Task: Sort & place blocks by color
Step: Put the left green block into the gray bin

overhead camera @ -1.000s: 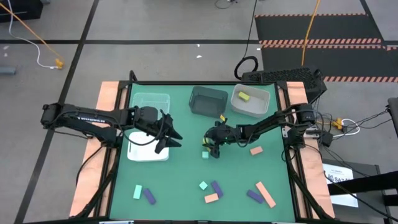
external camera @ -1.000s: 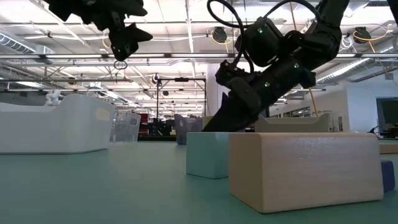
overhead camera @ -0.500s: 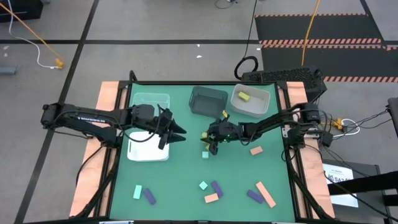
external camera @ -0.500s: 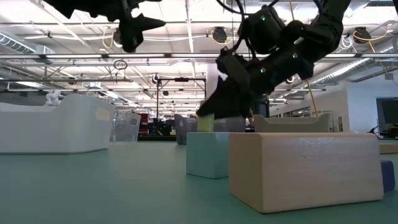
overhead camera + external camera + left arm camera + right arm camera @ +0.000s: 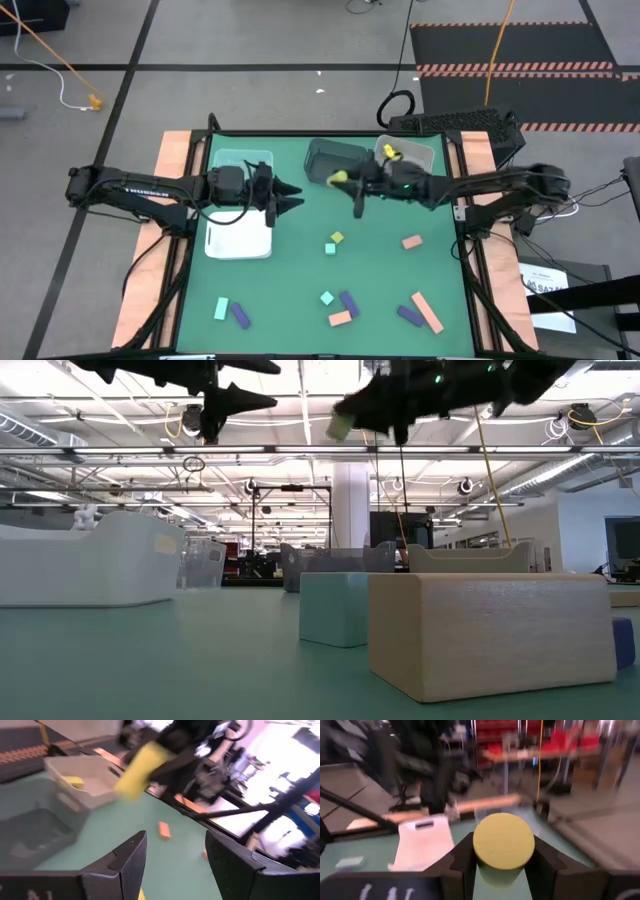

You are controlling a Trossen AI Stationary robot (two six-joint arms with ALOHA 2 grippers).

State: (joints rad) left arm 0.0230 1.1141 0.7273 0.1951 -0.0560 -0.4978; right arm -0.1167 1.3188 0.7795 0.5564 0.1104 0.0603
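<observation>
My right gripper hovers above the table near the dark bin, shut on a yellow-green round block; the low view shows this block high over the table. My left gripper is open and empty, raised beside the clear bin, pointing at the right gripper. Another yellow-green block lies in the light grey bin. A yellow-green block and a teal one rest flat mid-table. Salmon, teal and purple blocks lie near the table's near edge. My right gripper pinches the yellow-green round block between its two fingers, which sit on its curved sides; its round end face turns toward the wrist camera. The fingers come level from the table's right, pointing left. The block is lifted clear of the table.
The white tray lies below the clear bin on the left. A salmon block sits right of centre. Teal, purple and salmon blocks are scattered along the near edge. Bare green mat lies between the two grippers.
My right gripper rose from the mid-table blocks with the yellow-green round block, moved toward the far edge and the bins, and tipped from pointing down to level. My left gripper drifted slightly toward the far edge and levelled out, staying open.
</observation>
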